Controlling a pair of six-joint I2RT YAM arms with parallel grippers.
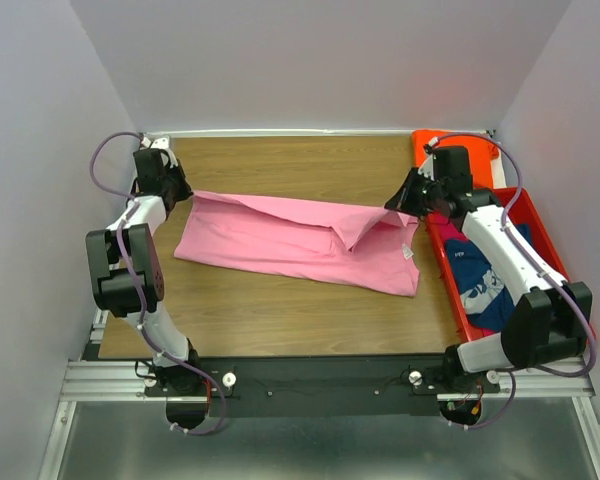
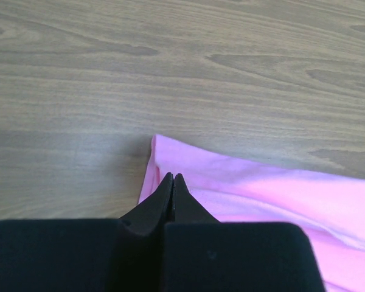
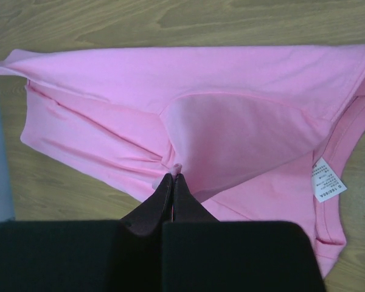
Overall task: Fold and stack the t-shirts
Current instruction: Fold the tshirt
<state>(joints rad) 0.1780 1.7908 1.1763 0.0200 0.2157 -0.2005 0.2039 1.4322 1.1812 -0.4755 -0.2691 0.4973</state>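
Seen from above, a light pink t-shirt [image 1: 300, 245] lies spread across the middle of a wooden worktop [image 1: 280, 310], partly folded, with a flap of cloth doubled over near its right end. The left tool [image 1: 183, 193] sits at the shirt's far left corner. In its wrist view, the left tool [image 2: 173, 177] has its dark fingers pressed together with the pink hem running under the tips, apparently pinching that corner. The right tool [image 1: 397, 203] is at the far right edge. Close up, the right tool [image 3: 173, 176] is closed tight on a small bunch of pink fabric, and creases fan out from the pinch. A white care label [image 3: 327, 179] shows inside the neckline [image 3: 347, 121], just right of the folded flap.

Along the worktop's right side stands a red bin [image 1: 454, 300] – a navy t-shirt [image 1: 480, 285] with white print lies in it. The right arm [image 1: 500, 240] reaches over the bin and hides much of what it holds
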